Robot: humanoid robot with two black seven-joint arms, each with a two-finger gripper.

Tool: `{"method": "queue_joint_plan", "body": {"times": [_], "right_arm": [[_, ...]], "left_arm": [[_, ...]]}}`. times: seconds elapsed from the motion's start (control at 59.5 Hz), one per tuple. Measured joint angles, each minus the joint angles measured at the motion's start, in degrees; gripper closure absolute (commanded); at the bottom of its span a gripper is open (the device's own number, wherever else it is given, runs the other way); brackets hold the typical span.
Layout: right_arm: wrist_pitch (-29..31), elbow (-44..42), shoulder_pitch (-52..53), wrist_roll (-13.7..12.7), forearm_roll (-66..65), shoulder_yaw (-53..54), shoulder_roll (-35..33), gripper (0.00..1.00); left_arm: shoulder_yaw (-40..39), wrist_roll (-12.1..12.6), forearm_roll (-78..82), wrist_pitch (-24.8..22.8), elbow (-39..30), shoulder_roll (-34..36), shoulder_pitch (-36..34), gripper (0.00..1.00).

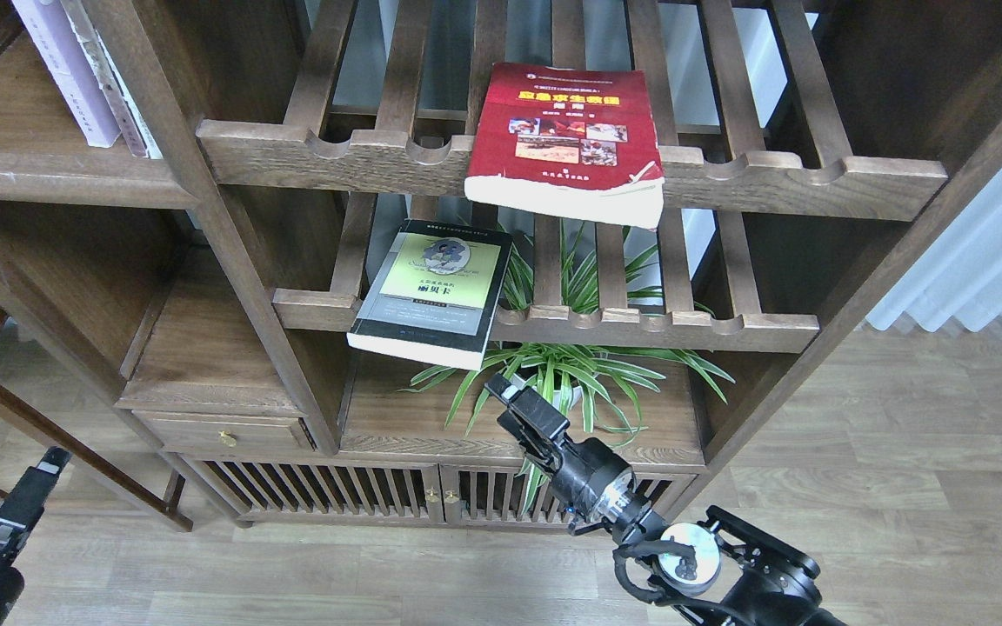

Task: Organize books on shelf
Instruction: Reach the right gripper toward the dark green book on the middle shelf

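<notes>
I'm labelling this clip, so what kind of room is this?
Probably a home living room or study: a dark wooden bookcase with books, a potted spider plant on it, wood-plank flooring and a pale curtain.

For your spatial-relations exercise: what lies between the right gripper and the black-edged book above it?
In the head view, the right gripper sits just below the black-edged book. Only a few leaves of the potted plant show behind the short gap; nothing solid blocks it.

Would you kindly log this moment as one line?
right gripper: empty, below black-edged book | red book: upper slatted rack | left gripper: idle
</notes>
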Motion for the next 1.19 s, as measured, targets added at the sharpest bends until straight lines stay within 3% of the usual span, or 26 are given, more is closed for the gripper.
{"method": "queue_joint_plan", "body": {"times": [1.193], "right_arm": [[0.0, -1.2, 4.4, -0.6, 2.6, 1.0, 0.0, 0.01]], "left_arm": [[-0.4, 0.0, 0.1, 0.0, 1.4, 0.3, 0.2, 0.0]]}}
